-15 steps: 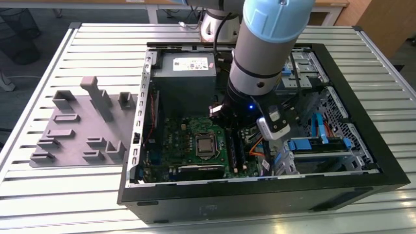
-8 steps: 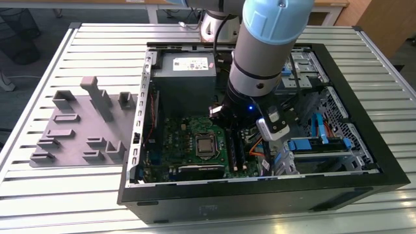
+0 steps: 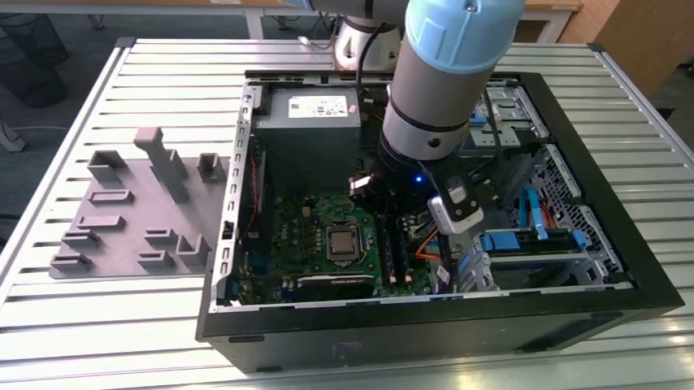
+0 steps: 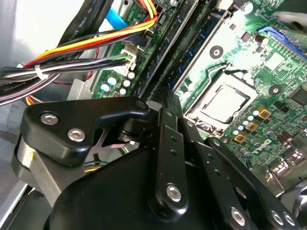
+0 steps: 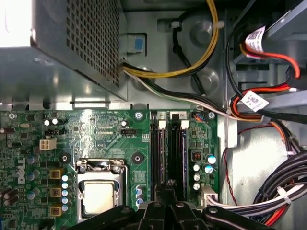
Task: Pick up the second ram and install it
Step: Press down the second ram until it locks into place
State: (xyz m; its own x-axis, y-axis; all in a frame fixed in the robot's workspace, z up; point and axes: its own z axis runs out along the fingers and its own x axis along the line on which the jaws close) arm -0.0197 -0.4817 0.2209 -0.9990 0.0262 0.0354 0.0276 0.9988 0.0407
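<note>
In the exterior view, the robot arm point(image 3: 434, 89) reaches down into an open black computer case point(image 3: 434, 325). The gripper point(image 3: 404, 218) sits low over the long black memory slots point(image 3: 397, 253) of the green motherboard point(image 3: 292, 236). The shiny square processor socket point(image 3: 344, 241) lies just beside the jaws, toward the exterior view's left. A grey metal power supply box point(image 3: 309, 122) stands behind them. Outside the case, a grey plastic holder tray point(image 3: 136, 211) with upright pegs rests on the ribbed metal table point(image 3: 109, 325).

In the second wrist view, the black gripper point(image 4: 165, 103) has smooth metal links with round screws. Its jaws look pressed together; I cannot tell if the second ram is between them. Bundled yellow, red and black wires point(image 4: 86, 43) hang close by.

In the first wrist view, the gripper point(image 5: 169, 184) tips meet right over the slots point(image 5: 169, 148). Dark sticks sit in them. White clips cap the far ends.
</note>
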